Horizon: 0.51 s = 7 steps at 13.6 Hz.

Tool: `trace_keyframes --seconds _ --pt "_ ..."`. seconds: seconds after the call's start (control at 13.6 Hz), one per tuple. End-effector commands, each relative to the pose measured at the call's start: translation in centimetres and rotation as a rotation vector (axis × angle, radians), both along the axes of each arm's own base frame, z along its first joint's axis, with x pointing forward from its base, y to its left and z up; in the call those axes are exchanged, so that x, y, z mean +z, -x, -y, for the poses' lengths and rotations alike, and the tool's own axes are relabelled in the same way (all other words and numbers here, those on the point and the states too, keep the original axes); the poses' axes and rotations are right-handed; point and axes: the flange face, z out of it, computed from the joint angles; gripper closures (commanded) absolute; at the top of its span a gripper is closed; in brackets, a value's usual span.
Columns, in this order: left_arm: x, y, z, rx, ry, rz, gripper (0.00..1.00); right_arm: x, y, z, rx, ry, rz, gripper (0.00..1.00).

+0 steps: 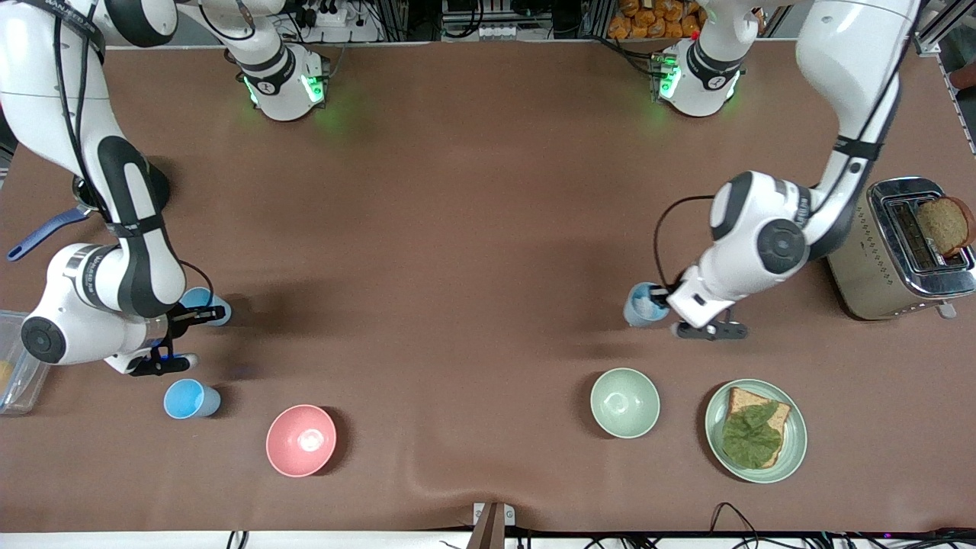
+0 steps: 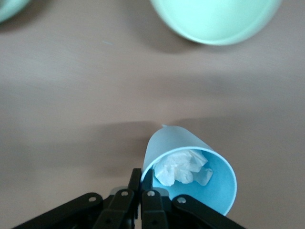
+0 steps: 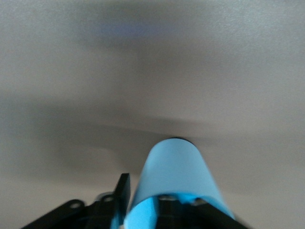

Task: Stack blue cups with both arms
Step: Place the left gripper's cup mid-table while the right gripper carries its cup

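Note:
My left gripper [image 1: 662, 303] is shut on the rim of a blue cup [image 1: 643, 304], one finger inside and one outside. In the left wrist view the gripper [image 2: 147, 179] holds this cup [image 2: 190, 157], which has crumpled white paper in it. My right gripper [image 1: 191, 316] is closing on the wall of a second blue cup [image 1: 202, 299] at the right arm's end of the table. That cup fills the right wrist view [image 3: 174, 176] at the gripper [image 3: 138, 200]. A third blue cup [image 1: 191, 399] stands on the table, nearer to the front camera than the right gripper.
A pink bowl [image 1: 300, 440] and a pale green bowl [image 1: 624, 402] sit near the front edge. The pale green bowl also shows in the left wrist view [image 2: 214, 19]. A green plate [image 1: 793, 446] holds bread and lettuce. A toaster [image 1: 877, 259] stands at the left arm's end. A clear container [image 1: 15, 366] is at the right arm's end.

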Motion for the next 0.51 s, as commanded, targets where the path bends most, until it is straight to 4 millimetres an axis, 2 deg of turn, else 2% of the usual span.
trace_keyframes --seconds 0.0,0.07,0.15,0.29,0.44 --pt "0.3 2.2 7.1 0.016 0.016 -0.026 1.0 0.0 0.5 -0.2 0.016 -0.014 -0.013 1.0" --pt "0.2 3.5 10.8 0.041 0.011 -0.031 1.0 0.6 0.4 -0.3 0.018 -0.013 -0.007 1.0" --pt "0.3 4.4 13.6 0.088 0.007 -0.036 1.0 1.1 0.3 -0.6 0.023 -0.013 -0.001 1.0" --pt "0.4 6.8 17.6 0.133 -0.001 -0.047 1.0 3.0 0.0 -1.0 0.028 -0.011 0.022 1.0" --pt "0.1 9.9 21.7 0.153 -0.011 -0.061 1.0 6.2 -0.2 -2.8 0.057 -0.01 0.046 1.0"
